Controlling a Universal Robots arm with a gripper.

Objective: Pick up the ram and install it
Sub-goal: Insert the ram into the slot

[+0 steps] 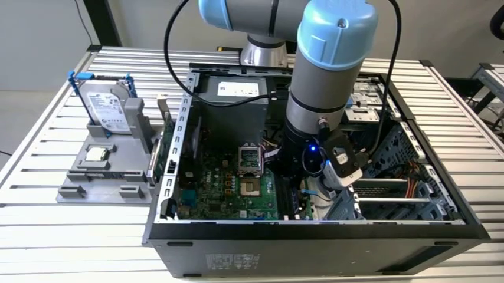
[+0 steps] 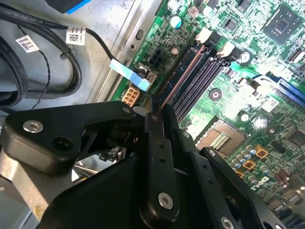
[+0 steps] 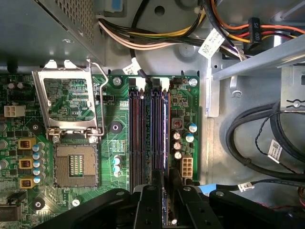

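Observation:
My arm reaches down into the open computer case [image 1: 315,230], and the gripper [image 1: 303,180] hangs over the green motherboard [image 1: 228,197]. In both wrist views its black fingers [image 2: 157,143] are shut on the ram [image 2: 182,76], seen edge-on as a thin dark bar. The ram [image 3: 165,143] runs in line with the dark memory slots [image 3: 143,138], over the slot farthest from the open processor socket [image 3: 76,164]. I cannot tell whether it is seated or just above the slot. In the first wrist view the gripper [image 3: 164,193] straddles the bar's near end.
On the exterior view's left a grey fixture [image 1: 102,177] holds a silver hard drive with blue brackets [image 1: 106,106] and a small square processor chip [image 1: 96,154]. Black cables [image 3: 257,143] and coloured wires [image 3: 157,38] lie close beside the slots. The socket's metal lid [image 3: 66,100] stands raised.

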